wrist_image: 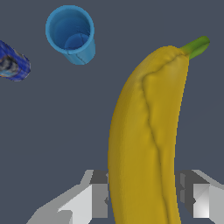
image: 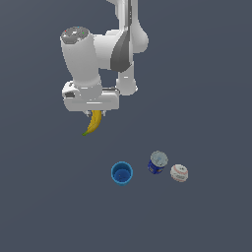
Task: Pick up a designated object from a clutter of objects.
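Grey tabletop (image: pixel 206 98) carries the blue cup (image: pixel 121 173), can (image: pixel 157 163) and baseball (image: pixel 179 173). Above them, the gripper (image: pixel 94 112) is clamped on the banana (image: pixel 93 123), stem hanging downward.

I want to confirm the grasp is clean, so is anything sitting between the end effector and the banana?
Nothing visible does. The end effector is shut on the banana, a finger on each side. The blue cup, can and baseball sit apart.

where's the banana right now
The banana hangs from the gripper, up and toward the exterior view's left of the blue cup, apart from the can and baseball.
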### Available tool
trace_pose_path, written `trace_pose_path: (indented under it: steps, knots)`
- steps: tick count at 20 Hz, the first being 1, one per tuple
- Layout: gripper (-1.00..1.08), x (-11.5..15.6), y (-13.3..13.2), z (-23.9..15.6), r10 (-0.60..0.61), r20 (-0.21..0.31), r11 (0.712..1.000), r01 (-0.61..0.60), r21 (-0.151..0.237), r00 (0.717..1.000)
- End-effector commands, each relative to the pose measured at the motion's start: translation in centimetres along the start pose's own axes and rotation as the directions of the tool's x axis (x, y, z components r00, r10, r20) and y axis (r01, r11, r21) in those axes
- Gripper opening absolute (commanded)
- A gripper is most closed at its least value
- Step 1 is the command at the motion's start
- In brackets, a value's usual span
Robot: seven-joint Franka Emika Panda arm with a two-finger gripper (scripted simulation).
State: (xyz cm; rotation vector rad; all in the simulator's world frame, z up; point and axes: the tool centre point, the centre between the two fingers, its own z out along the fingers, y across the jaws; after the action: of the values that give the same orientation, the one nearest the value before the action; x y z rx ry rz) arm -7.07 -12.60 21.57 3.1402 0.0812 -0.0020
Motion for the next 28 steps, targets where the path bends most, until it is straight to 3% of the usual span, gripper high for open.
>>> trace_pose_path:
  steps: [1, 16, 28]
  knots:
    - [-1.00, -0.2, 0.0, -2.6, 0.000, -0.001, 1.000, 0.000, -0.001, 1.000]
    - [-1.00, -0.7, -0.2, -16.0, 0.000, -0.001, 1.000, 0.000, -0.001, 1.000]
    - [-1.00, -0.6, -0.1, -20.1, -0.001, -0.001, 1.000, 0.001, 0.000, 1.000]
